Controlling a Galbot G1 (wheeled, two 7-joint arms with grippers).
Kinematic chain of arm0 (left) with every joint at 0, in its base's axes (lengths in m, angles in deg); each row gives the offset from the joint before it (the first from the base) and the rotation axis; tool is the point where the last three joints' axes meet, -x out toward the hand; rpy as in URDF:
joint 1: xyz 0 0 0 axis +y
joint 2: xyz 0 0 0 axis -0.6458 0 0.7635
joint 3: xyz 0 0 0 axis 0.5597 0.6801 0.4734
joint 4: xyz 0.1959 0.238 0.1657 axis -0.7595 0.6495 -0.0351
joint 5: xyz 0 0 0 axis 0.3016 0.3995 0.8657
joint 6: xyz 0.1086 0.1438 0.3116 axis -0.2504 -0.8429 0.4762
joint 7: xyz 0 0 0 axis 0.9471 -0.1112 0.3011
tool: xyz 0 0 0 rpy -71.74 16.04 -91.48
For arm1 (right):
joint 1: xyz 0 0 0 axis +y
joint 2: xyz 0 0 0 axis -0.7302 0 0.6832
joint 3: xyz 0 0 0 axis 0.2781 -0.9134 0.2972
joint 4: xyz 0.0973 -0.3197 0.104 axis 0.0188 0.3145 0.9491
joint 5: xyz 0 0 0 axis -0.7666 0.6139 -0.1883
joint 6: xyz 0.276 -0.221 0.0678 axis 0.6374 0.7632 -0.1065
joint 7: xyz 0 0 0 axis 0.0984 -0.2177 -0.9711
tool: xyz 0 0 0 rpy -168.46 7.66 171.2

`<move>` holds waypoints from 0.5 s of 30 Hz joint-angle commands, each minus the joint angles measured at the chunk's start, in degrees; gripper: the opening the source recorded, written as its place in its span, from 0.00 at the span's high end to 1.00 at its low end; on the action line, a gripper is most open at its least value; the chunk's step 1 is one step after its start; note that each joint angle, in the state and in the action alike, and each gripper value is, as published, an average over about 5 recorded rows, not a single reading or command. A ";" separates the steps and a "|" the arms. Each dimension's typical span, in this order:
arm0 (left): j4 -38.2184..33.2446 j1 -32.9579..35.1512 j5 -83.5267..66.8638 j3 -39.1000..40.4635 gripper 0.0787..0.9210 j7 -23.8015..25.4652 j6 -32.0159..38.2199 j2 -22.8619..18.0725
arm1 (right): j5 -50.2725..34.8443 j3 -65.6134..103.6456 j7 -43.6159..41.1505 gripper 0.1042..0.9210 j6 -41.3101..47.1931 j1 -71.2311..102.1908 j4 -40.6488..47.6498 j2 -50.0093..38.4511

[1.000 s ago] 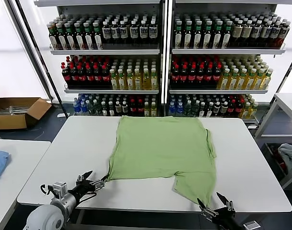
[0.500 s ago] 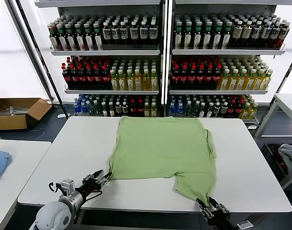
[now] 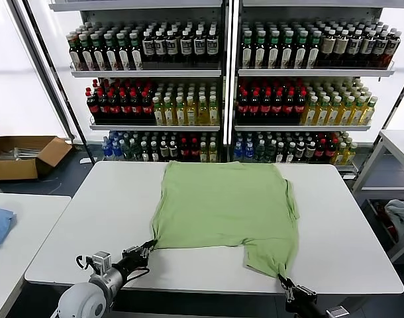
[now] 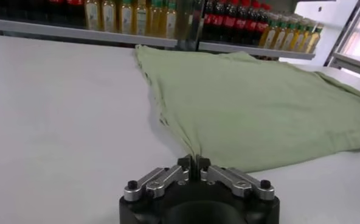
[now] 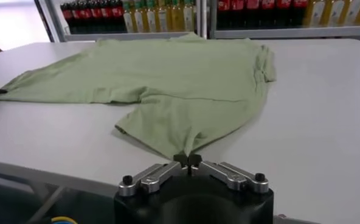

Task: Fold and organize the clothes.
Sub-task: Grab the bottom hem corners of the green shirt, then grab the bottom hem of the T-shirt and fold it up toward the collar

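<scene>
Shelves (image 3: 222, 79): behind the table, packed with rows of bottles.
Table (image 3: 69, 225): white, in front of the shelves.
Shirt (image 3: 225, 205): light green, spread plain side up across the table's middle, one sleeve trailing toward the near edge.
Cardboard box (image 3: 23, 154): on the floor, well left of the table.
Left gripper (image 3: 148, 248): at the table's near edge, pinched onto the shirt's left corner.
Right gripper (image 3: 281, 283): at the table's near edge, clamped on the sleeve's tip.
</scene>
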 commanded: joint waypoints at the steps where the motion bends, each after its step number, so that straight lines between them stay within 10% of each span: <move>1: -1.39 0.83 1.17 -0.02 0.99 -0.30 0.92 -0.08 | -0.92 -0.25 -0.70 1.00 -3.04 -0.01 -0.08 -0.08; 15: -13.89 7.37 1.39 -6.85 0.99 -1.20 2.38 0.21 | -12.47 4.00 -13.14 1.00 -16.31 5.66 -2.27 1.80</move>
